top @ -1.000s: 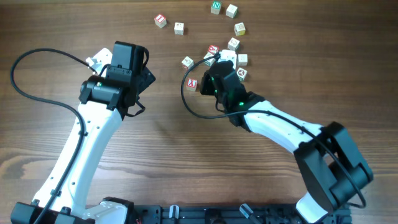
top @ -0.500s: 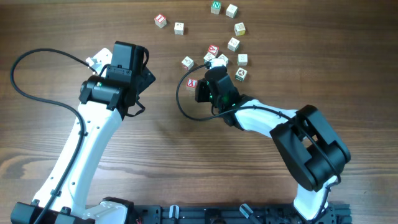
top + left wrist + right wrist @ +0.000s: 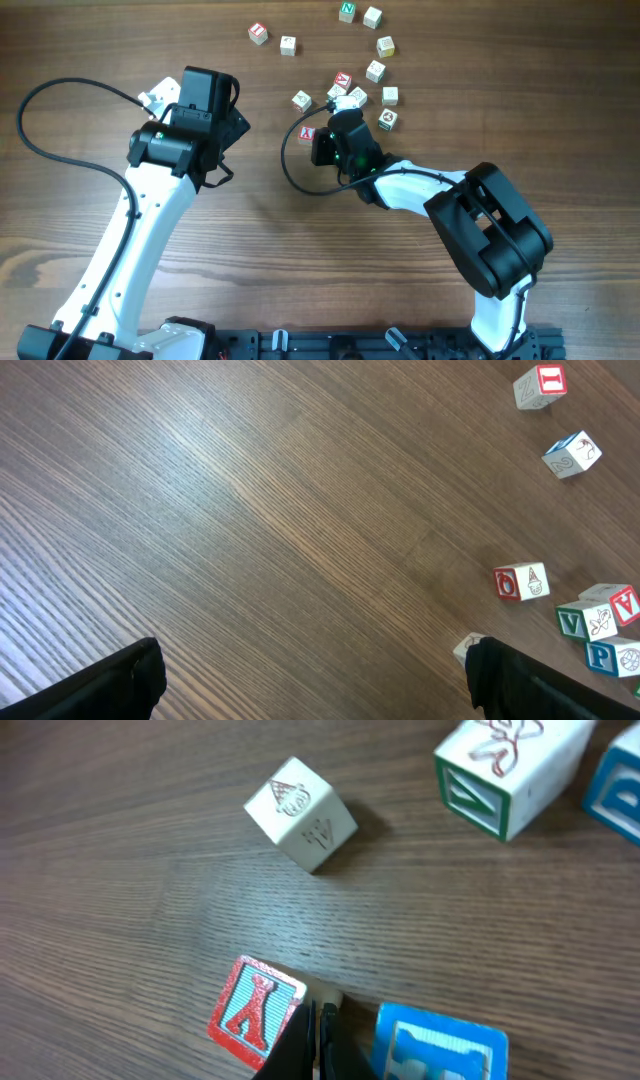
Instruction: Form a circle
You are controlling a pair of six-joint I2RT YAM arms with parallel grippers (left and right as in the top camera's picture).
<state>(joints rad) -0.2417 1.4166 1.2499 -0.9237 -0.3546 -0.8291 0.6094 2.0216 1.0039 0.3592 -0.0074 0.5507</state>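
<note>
**Many cubes, no circle yet**

Right hand (image 3: 318, 1020) is pinched fully shut, holding nothing. Its tip sits low between the red-letter cube (image 3: 252, 1008) and a blue-faced cube (image 3: 435, 1045), likely placed to nudge rather than lift. Left hand (image 3: 315, 675) hangs spread wide and empty over bare wood. The cubes (image 3: 375, 70) lie loosely cluttered at the far middle of the dark, grained tabletop (image 3: 300, 250). No room shows beyond it.

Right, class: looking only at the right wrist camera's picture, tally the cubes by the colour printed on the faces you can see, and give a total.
red-framed cube: 1
blue-framed cubes: 2
green-framed cube: 1
pale cube, no colour showing: 1
Total: 5
</note>
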